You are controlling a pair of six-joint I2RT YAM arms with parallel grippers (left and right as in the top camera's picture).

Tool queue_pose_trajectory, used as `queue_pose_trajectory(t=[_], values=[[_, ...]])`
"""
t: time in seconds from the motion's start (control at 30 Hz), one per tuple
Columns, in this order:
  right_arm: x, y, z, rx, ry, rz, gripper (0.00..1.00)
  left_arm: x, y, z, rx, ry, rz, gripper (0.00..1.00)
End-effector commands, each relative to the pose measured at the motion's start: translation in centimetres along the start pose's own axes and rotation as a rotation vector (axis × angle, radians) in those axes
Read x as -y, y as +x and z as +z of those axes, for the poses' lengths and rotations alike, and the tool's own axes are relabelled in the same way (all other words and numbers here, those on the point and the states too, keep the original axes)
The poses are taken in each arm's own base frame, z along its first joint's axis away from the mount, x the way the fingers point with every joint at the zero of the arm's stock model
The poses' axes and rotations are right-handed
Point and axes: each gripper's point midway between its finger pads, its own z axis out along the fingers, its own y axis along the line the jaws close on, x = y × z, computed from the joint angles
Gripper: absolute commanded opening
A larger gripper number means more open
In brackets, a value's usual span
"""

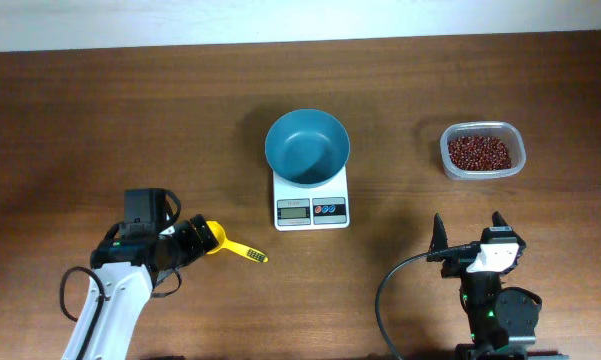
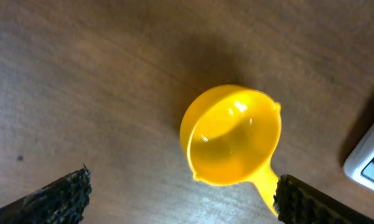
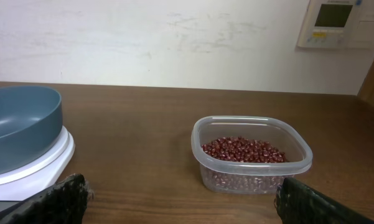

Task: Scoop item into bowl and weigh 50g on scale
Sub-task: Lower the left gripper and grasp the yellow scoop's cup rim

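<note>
- Upper right of the overhead view: red-brown beans (image 1: 479,152) heaped in a clear tub (image 1: 446,160), well apart from the wide-spread right gripper (image 1: 469,232).
- Lower left: left gripper (image 2: 182,186) spread wide above a yellow scoop (image 2: 233,134).
- Centre: teal bowl (image 1: 307,148) sits on the scale (image 1: 311,209).

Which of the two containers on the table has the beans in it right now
The clear plastic tub, right of the scale, holds the beans. The teal bowl on the scale is empty.

Yellow scoop (image 1: 227,244), clear tub (image 3: 251,119), wooden table (image 1: 130,120)

Glossy yellow plastic scoop (image 2: 233,134) on a matt wood-grain table (image 1: 80,120). At two o'clock, clear plastic tub (image 3: 252,155) — beans (image 3: 243,150) smooth, faintly shiny — bowl (image 1: 306,147) matt.
</note>
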Motion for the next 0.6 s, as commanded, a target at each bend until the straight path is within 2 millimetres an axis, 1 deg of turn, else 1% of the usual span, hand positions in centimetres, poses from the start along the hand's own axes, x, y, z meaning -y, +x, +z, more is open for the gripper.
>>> queue_pose_trajectory(t=[0.0, 0.1, 0.13, 0.17, 0.23, 0.37, 0.5, 0.57], values=[[-0.1, 0.3, 0.0, -0.002, -0.003, -0.003, 0.99, -0.2, -0.5, 0.2, 0.029, -0.005, -0.020, 0.89], [-0.1, 0.3, 0.0, -0.002, -0.003, -0.003, 0.99, -0.2, -0.6, 0.6, 0.025, -0.008, -0.020, 0.84], [-0.1, 0.3, 0.0, -0.002, -0.003, -0.003, 0.99, -0.3, -0.5, 0.7, 0.017, -0.012, -0.021, 0.78], [-0.1, 0.3, 0.0, -0.002, -0.003, -0.004, 0.99, -0.4, -0.4, 1.0, 0.006, -0.017, -0.024, 0.76], [-0.1, 0.3, 0.0, -0.002, -0.003, -0.004, 0.99, -0.7, 0.1, 1.8, -0.028, -0.036, -0.061, 0.76], [-0.1, 0.3, 0.0, -0.002, -0.003, -0.003, 0.99, -1.3, 1.2, 3.6, -0.104, -0.073, -0.124, 0.72], [-0.1, 0.3, 0.0, -0.002, -0.003, -0.004, 0.99, -1.4, 1.8, 5.3, -0.152, -0.078, -0.133, 0.69], [-0.1, 0.3, 0.0, -0.002, -0.003, -0.003, 0.99, -1.2, 1.8, 5.9, -0.162, -0.068, -0.134, 0.63]])
